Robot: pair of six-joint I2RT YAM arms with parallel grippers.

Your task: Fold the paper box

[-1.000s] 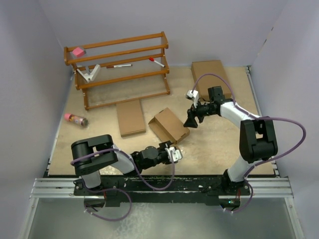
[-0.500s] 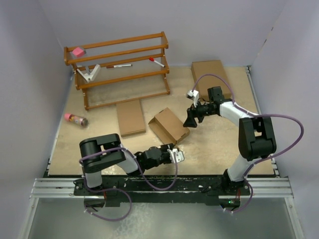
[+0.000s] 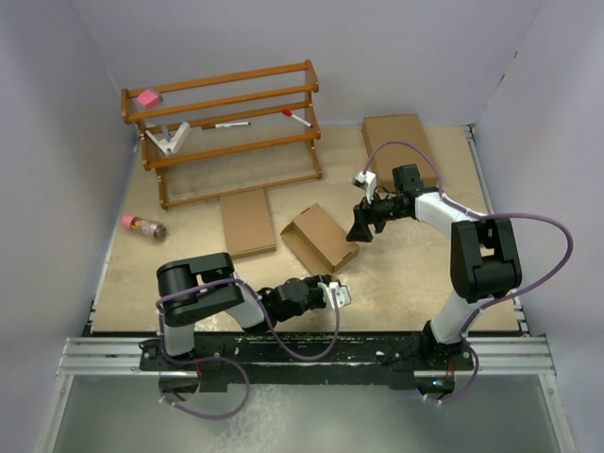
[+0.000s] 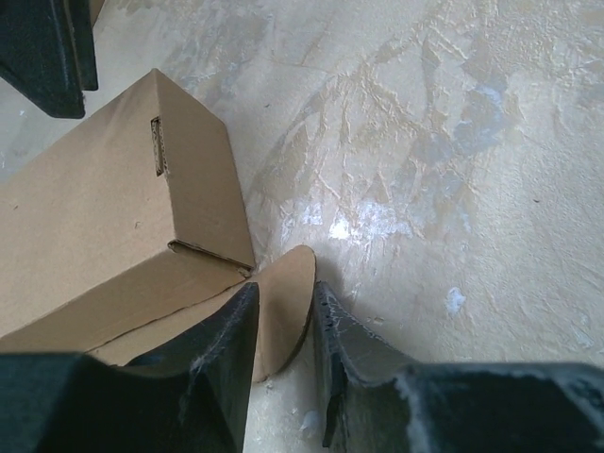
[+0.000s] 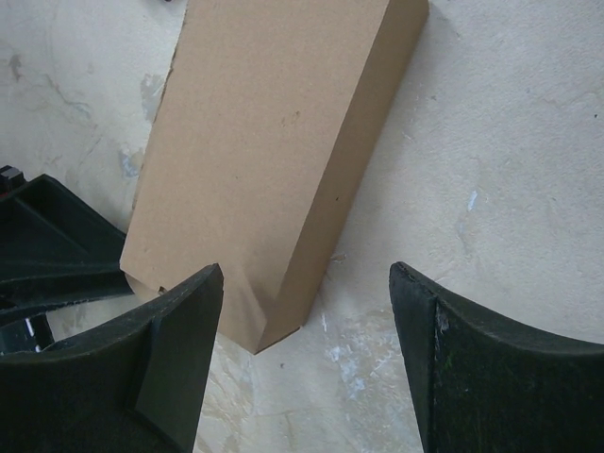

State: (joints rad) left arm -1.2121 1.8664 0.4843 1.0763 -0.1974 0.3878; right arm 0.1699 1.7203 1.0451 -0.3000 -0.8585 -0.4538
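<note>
The paper box (image 3: 321,238) lies partly folded in the middle of the table, a slim brown cardboard shape. Low at its near end is my left gripper (image 3: 335,293). In the left wrist view a rounded end flap (image 4: 293,283) stands between the fingers of the left gripper (image 4: 285,293). The jaws are narrow around the flap, with a small gap showing on the right side. The box body (image 4: 104,217) lies to the left. My right gripper (image 3: 360,226) hangs open at the box's far right end. Its wide jaws (image 5: 307,274) straddle one corner of the box (image 5: 274,160).
A wooden rack (image 3: 226,123) holding pens stands at the back left. A flat brown box (image 3: 247,222) lies left of the paper box, and a larger one (image 3: 398,142) lies at the back right. A pink bottle (image 3: 142,226) rests by the left wall.
My left gripper's jaws have narrowed around the end flap, and the left arm has shifted slightly right. The right arm has stayed still and open.
</note>
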